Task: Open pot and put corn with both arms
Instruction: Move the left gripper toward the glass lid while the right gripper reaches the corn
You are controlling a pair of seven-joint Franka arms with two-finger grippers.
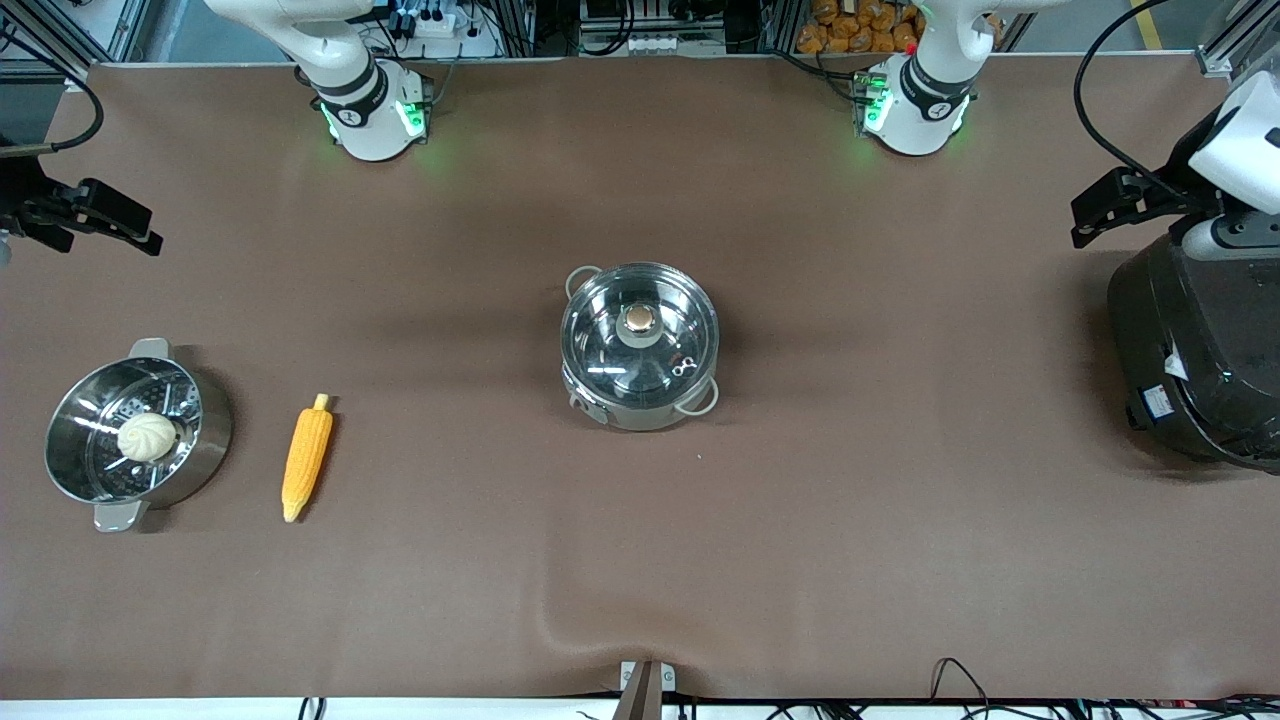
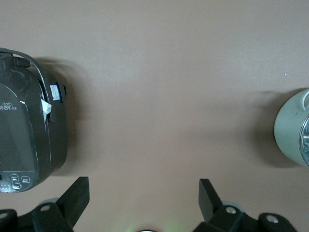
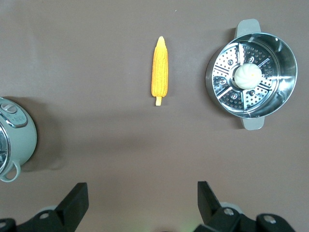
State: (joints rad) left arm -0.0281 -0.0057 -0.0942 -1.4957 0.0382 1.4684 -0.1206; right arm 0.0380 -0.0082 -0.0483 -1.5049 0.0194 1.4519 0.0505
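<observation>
The pale green pot (image 1: 640, 390) stands mid-table with its glass lid (image 1: 665, 350) on and a copper knob (image 1: 640, 320) on top. Its edge shows in the left wrist view (image 2: 292, 128) and the right wrist view (image 3: 17, 140). The corn (image 1: 307, 457) lies flat on the mat toward the right arm's end, apart from the pot; it also shows in the right wrist view (image 3: 160, 72). My right gripper (image 1: 152, 232) (image 3: 142, 191) is open and empty, up over that end of the table. My left gripper (image 1: 1078, 222) (image 2: 143, 186) is open and empty, up beside the rice cooker.
A steel steamer pot (image 1: 205, 440) (image 3: 285, 53) holding a white bun (image 1: 148, 437) (image 3: 247, 76) stands beside the corn. A large black rice cooker (image 1: 1200, 350) (image 2: 29, 130) stands at the left arm's end. The brown mat (image 1: 850, 520) has a wrinkle near its front edge.
</observation>
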